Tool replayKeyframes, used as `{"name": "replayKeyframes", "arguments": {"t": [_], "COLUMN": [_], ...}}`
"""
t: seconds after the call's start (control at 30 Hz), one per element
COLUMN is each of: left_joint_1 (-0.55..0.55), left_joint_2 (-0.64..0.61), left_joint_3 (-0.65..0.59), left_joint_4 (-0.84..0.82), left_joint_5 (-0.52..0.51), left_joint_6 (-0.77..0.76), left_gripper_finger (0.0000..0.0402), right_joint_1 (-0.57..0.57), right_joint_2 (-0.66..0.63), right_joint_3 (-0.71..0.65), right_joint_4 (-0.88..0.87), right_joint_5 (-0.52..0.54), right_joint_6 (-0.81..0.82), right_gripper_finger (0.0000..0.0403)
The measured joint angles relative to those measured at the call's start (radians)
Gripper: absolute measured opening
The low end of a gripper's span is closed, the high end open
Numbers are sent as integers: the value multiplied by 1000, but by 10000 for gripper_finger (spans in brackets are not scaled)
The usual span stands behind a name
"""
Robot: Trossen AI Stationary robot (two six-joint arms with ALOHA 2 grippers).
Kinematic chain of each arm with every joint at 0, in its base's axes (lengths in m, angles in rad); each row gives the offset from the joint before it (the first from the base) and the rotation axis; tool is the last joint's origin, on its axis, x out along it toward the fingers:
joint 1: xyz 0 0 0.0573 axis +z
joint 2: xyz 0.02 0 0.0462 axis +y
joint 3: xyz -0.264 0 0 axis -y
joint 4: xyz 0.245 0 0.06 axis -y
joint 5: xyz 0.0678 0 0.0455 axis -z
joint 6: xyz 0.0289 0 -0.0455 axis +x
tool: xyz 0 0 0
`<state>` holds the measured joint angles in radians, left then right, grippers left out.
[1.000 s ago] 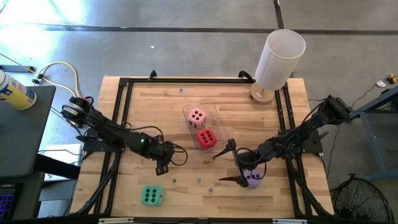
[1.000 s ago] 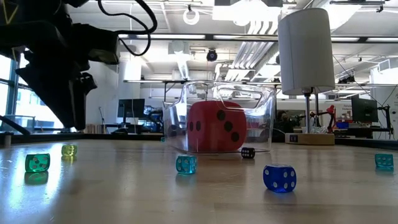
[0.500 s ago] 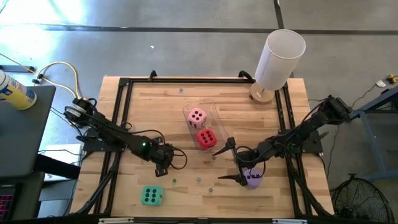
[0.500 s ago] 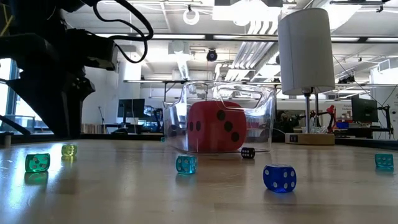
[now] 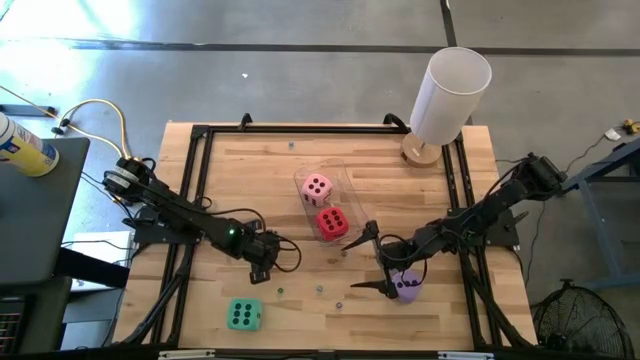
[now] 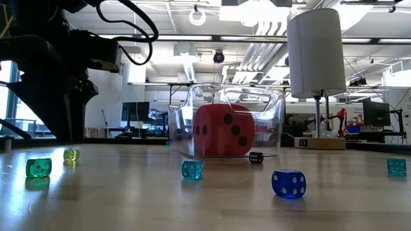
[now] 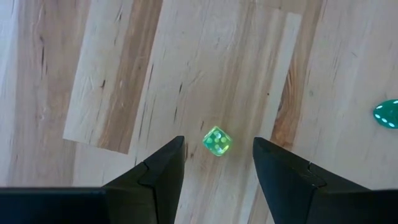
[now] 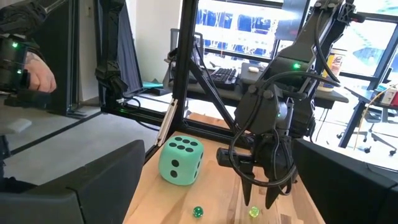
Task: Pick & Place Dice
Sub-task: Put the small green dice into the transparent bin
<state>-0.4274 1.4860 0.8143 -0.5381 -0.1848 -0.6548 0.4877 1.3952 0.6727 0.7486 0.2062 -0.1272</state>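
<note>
Hovering with fingers spread over a tiny yellow-green die (image 7: pixel 217 141), the left gripper (image 7: pixel 214 163) has settled after edging nearer the green dice (image 5: pixel 243 315); farther off, the right gripper (image 5: pixel 366 262) stays released by the purple dice (image 5: pixel 407 287), red dice (image 5: pixel 332 222) and pink dice (image 5: pixel 317 187) binned

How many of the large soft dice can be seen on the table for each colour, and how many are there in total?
red die: 1
pink die: 1
green die: 1
purple die: 1
Total: 4
</note>
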Motion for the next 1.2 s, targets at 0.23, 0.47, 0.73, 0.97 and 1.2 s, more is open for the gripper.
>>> {"name": "replayKeyframes", "arguments": {"t": [0.23,0.47,0.73,0.97,1.2], "left_joint_1": [0,0,0,0,0], "left_joint_2": [0,0,0,0,0], "left_joint_3": [0,0,0,0,0], "left_joint_4": [-1,-1,-1,-1,0], "left_joint_5": [0,0,0,-1,-2], "left_joint_6": [-12,170,315,370,373], "left_gripper_finger": [183,183,183,183,183], "right_joint_1": [0,0,0,0,0], "right_joint_2": [0,0,0,0,0], "right_joint_3": [0,0,0,0,0], "right_joint_4": [0,0,0,0,0], "right_joint_5": [0,0,0,0,0], "right_joint_6": [3,3,3,3,3], "right_gripper_finger": [400,400,400,400,400]}}
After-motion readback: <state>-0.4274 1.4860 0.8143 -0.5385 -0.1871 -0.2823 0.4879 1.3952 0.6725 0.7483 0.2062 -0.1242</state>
